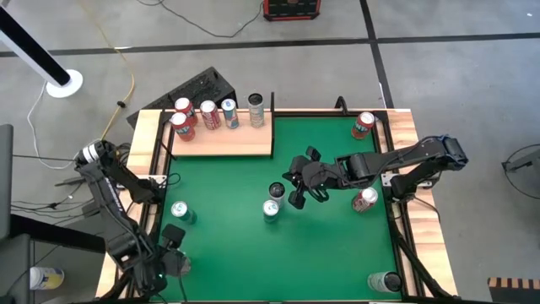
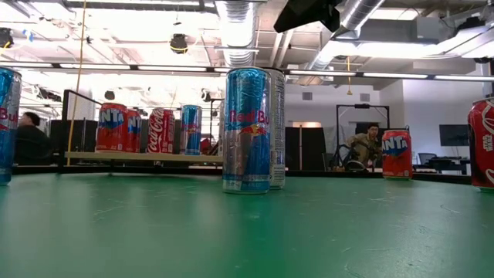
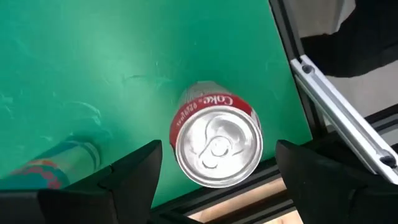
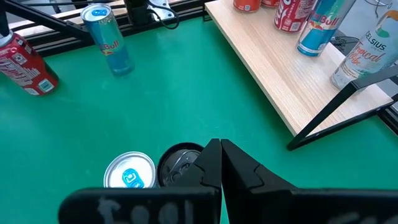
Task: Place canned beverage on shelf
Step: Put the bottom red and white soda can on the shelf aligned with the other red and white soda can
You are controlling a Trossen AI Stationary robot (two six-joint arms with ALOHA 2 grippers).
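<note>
The right tool (image 1: 297,187) hangs above the middle of the green worktop (image 1: 337,245), its two fingers pressed together and holding nothing. Just under and beside its tip stand two cans: a blue-topped Red Bull (image 1: 271,209) and a dark-topped can (image 1: 277,191), the pair nearly touching; seen level across the worktop, the Red Bull (image 2: 247,130) stands upright in front with the other can's edge showing behind it. Ahead of the right tool lies the shelf (image 1: 226,139), a pale-wood board at the worktop's far edge, carrying a row of upright cans: two orange Fantas (image 1: 183,108), a Coke (image 1: 209,114), a blue can (image 1: 229,113) and a Celsius (image 1: 256,110) at the end nearest the right tool. Behind that tool, by its arm's base, a red can (image 1: 365,199) stands on the worktop, with another red can (image 1: 363,125) at the far corner on that side. The left tool (image 1: 173,253) sits at the near left corner with its fingers (image 3: 134,171) spread apart, a red Coke can (image 3: 216,143) standing between them, seen from above; no contact with the can is visible. Another blue-topped can (image 1: 180,211) stands just ahead of the left tool. A dark can (image 1: 385,281) stands at the near right corner, well apart from both tools.
</note>
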